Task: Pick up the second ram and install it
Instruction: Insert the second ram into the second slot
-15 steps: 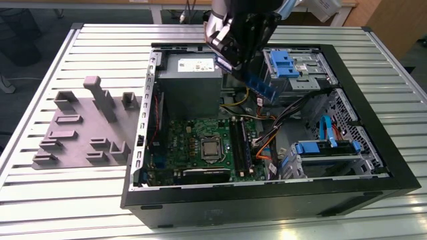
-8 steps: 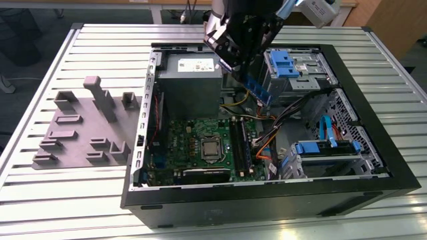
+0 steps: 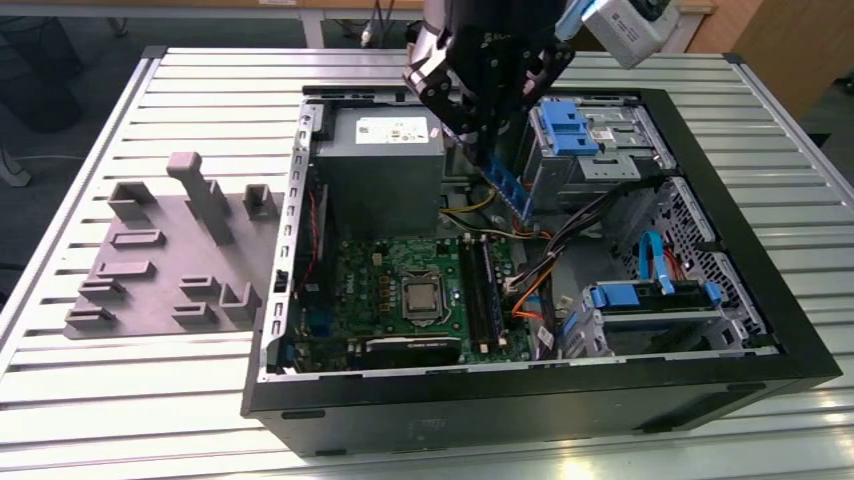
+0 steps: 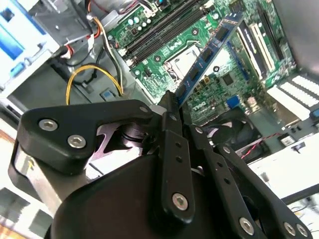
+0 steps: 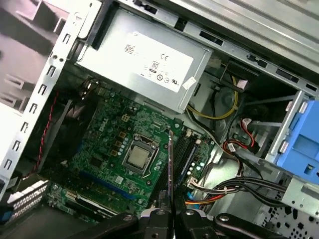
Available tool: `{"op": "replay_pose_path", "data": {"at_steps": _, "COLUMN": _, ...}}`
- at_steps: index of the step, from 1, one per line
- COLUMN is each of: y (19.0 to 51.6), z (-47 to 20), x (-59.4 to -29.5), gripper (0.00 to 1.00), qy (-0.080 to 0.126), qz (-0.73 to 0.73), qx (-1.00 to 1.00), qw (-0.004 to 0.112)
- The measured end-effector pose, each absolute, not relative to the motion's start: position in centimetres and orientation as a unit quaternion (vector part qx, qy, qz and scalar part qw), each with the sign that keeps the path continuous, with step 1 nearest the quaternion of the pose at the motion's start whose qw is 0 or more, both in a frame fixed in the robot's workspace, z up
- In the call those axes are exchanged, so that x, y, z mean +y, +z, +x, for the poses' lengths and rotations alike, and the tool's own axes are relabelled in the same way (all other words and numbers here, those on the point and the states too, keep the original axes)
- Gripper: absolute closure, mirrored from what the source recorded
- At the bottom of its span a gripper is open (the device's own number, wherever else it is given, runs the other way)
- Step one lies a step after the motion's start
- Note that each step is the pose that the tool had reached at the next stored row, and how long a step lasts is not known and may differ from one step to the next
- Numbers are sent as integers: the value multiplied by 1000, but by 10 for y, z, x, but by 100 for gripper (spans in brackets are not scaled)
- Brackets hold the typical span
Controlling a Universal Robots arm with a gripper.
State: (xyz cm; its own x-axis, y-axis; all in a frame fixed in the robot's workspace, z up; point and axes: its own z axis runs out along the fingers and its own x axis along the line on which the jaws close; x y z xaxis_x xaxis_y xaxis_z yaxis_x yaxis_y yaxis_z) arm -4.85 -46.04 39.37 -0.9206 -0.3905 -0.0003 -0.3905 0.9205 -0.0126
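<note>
Blue-green second ram (image 4: 209, 55) pinched at one end in my hand (image 4: 172, 102), fingers closed on it. I see stick held in air over motherboard (image 5: 107, 134), near black slots (image 3: 481, 290). In exterior view, grey holder blocks (image 3: 207, 195) on counter (image 3: 134, 400) at 9 o'clock of open case (image 3: 534, 400).

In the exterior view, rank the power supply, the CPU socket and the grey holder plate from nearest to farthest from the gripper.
1. Power supply: just to the exterior view's left of the gripper, which holds the second ram.
2. CPU socket: mid-motherboard, inside the case.
3. Grey holder plate: outside the case, at the exterior view's left.
</note>
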Motion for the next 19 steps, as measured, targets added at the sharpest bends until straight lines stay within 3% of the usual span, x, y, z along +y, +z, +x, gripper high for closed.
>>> {"op": "replay_pose_path", "data": {"at_steps": 19, "y": 387, "z": -48, "x": -460, "gripper": 86, "qy": -7, "qz": -28, "qx": 1000, "qw": 0}}
